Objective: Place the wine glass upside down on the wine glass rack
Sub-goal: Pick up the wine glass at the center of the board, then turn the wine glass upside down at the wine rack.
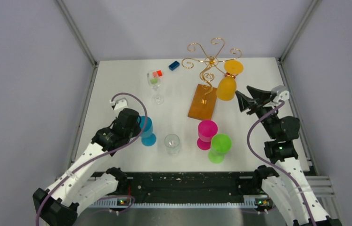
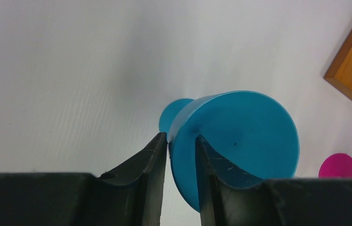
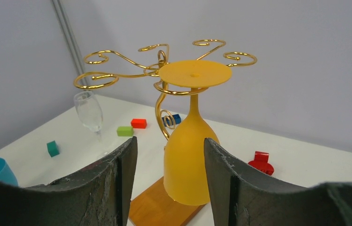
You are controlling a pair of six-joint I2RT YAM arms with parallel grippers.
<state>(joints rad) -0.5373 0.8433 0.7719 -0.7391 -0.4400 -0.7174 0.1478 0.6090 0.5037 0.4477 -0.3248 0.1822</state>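
Observation:
The wine glass rack (image 1: 210,59) is gold wire with spiral arms on an orange-brown wooden base (image 1: 202,101). It also shows in the right wrist view (image 3: 117,59). A yellow wine glass (image 1: 227,84) hangs upside down from one arm, its foot resting on the wire (image 3: 195,74). My right gripper (image 1: 249,99) is open and empty, just right of this glass; its jaws (image 3: 169,140) frame the bowl without touching it. My left gripper (image 1: 137,125) is closing on the rim of a blue wine glass (image 2: 240,136), one finger outside and one inside the bowl. The blue glass's foot (image 1: 149,140) is at the table.
A clear wine glass (image 1: 156,82) stands at the back left, with small coloured blocks (image 1: 157,74) and a blue block (image 1: 174,65) near it. A second clear glass (image 1: 172,143), a pink glass (image 1: 206,133) and a green glass (image 1: 220,147) stand near the front. A red piece (image 3: 260,162) lies behind the rack.

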